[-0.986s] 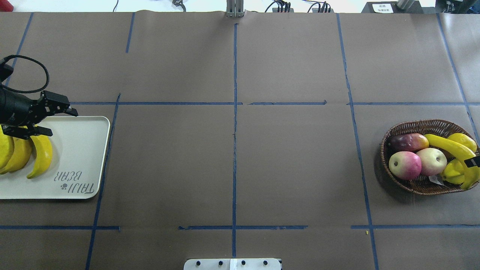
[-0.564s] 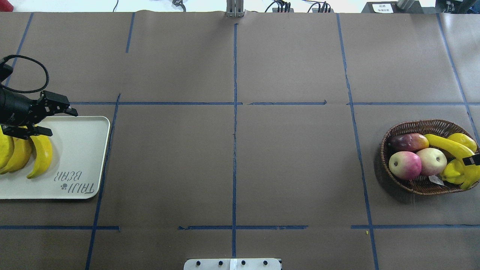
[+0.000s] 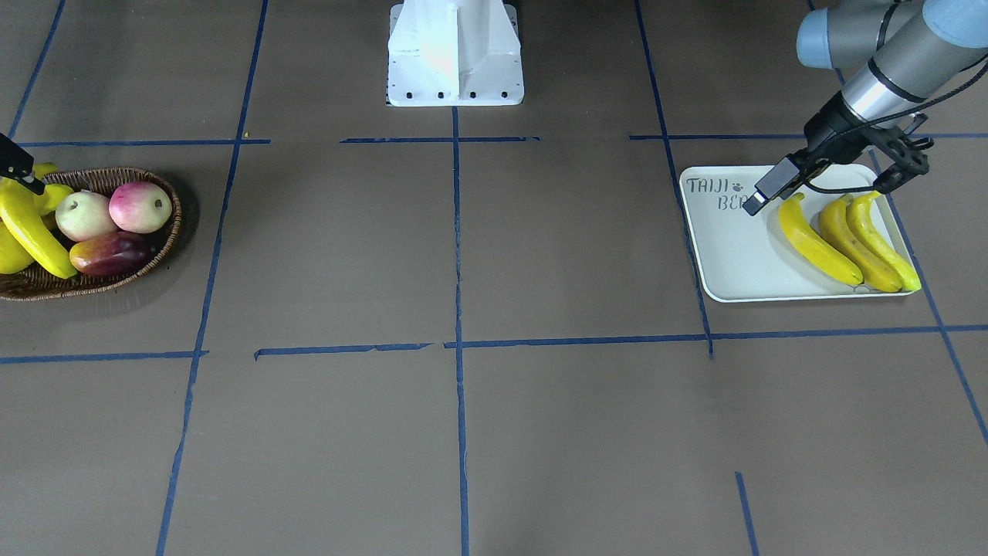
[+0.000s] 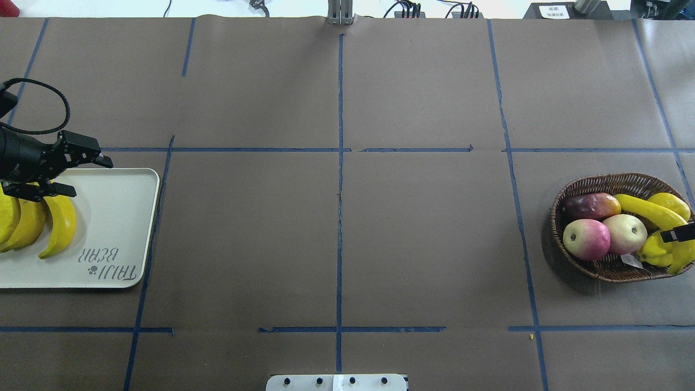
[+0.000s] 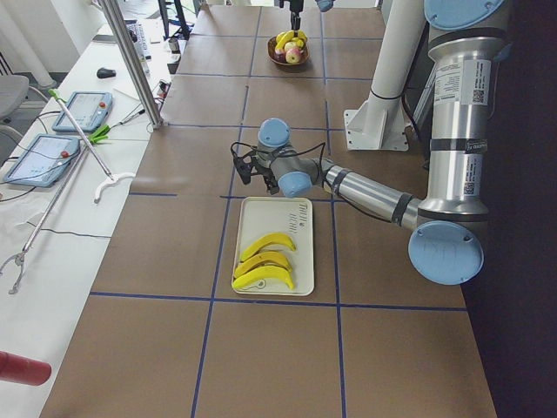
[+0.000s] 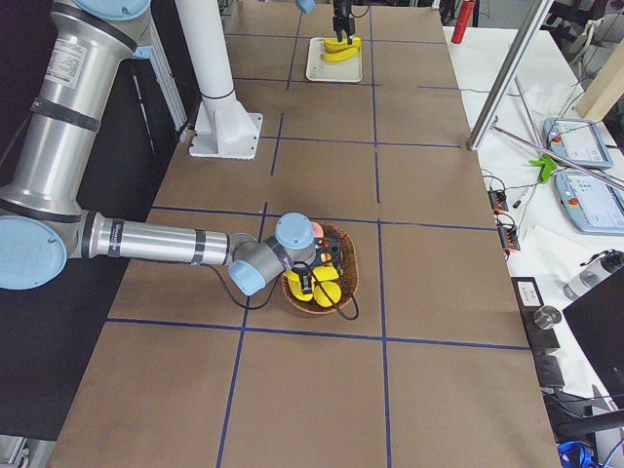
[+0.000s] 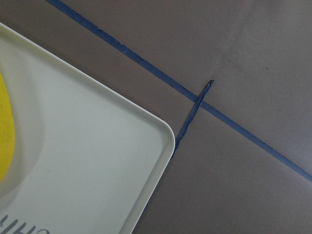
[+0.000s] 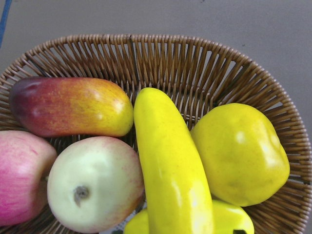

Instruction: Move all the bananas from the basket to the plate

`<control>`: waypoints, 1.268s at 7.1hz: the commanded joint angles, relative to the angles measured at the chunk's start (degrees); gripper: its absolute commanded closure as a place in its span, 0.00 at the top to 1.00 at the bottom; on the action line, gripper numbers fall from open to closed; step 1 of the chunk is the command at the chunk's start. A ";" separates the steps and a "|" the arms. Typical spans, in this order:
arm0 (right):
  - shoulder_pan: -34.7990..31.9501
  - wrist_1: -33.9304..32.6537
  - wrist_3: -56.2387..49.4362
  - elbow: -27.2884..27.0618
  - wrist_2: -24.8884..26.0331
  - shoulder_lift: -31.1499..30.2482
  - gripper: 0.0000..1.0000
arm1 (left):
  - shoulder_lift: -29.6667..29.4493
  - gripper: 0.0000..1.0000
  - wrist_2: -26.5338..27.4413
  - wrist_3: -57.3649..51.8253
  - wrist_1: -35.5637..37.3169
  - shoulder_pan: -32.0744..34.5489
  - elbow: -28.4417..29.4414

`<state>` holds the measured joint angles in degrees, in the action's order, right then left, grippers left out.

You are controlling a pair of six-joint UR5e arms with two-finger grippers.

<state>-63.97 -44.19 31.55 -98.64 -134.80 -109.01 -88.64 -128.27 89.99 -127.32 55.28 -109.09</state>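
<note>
Nearest, at the bottom centre of the overhead view, the robot's white base mount sits on the brown paper-covered surface, which is gridded with blue tape. Farther in, at the left edge of the frame, the plate lies flat. Three bananas lie close side by side on its left part. The left claw hangs over the plate's far edge by the bananas' far tips, its fingers spread wide with nothing between them.

At about the same depth, at the right edge, the basket holds the fourth banana. It lies between a pale apple and a plump yellow fruit, with a pink apple and a red-yellow mango to their left. Only a black bit of the right claw shows over that banana's near end, and I cannot tell whether it is spread or pinching. Farthest off, cables trail along the top edge.
</note>
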 commanded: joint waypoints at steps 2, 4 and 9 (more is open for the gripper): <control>1.39 0.16 0.27 0.11 0.07 0.02 0.65 | 0.22 1.00 0.04 0.10 0.05 -0.09 -0.69; 1.74 0.07 0.36 0.11 0.51 0.11 0.63 | 0.40 1.00 0.04 0.10 0.05 -0.09 -0.60; 1.92 0.16 -0.43 -1.81 0.42 0.11 0.27 | 0.40 1.00 0.04 0.10 0.05 -0.09 -0.60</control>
<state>-61.90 -44.04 31.62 -99.25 -134.39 -108.84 -88.24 -128.23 90.06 -127.26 55.20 -109.69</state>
